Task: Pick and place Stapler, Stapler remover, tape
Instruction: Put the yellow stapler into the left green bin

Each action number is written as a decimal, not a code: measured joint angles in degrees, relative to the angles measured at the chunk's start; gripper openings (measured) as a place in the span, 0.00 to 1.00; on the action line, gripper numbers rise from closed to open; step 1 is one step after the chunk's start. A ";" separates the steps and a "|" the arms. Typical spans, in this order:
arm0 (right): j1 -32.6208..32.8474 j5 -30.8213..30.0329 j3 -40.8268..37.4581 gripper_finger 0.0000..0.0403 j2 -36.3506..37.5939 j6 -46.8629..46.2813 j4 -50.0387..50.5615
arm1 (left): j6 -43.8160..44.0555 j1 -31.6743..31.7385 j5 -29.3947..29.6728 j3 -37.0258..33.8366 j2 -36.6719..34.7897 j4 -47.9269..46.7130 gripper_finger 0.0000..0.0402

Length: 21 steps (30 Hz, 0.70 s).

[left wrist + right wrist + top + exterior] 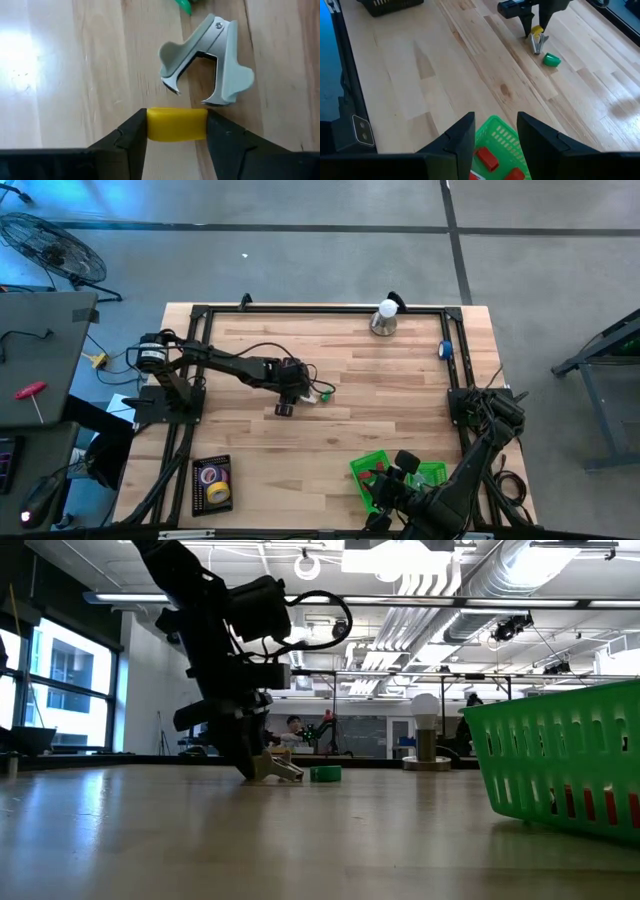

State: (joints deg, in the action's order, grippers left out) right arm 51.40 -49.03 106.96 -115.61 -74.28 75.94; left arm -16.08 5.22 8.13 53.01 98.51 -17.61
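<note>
Butcher-block table in an open lab with exposed ducts overhead; I read no legible labels anywhere. Left gripper is down mid-table, fingers clamped on a yellow tape roll; grey staple remover lies flat just beyond it, claws pointing toward the gripper, hinge end away; small green roll sits beside it. Right gripper hovers over the green basket at my near edge, fingers apart, nothing between them; red items inside. Black tray near-left holds a purple and a yellow roll.
</note>
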 joint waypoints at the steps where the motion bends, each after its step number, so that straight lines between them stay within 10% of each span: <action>1: 0.00 0.01 0.00 0.34 0.00 0.00 0.00 | 0.64 -0.24 0.14 0.00 -0.28 -0.46 0.40; 11: 0.02 -0.19 0.00 0.34 0.00 1.07 0.00 | 3.86 -8.13 5.79 -0.22 -11.35 -12.34 0.40; 21: 0.02 -10.47 0.00 0.34 0.00 -3.26 -6.15 | 0.52 -26.79 5.75 -0.13 -26.89 0.46 0.40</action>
State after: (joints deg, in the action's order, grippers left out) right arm 51.42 -59.50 106.96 -115.61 -77.54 69.79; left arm -15.56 -21.56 13.88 52.88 71.62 -17.15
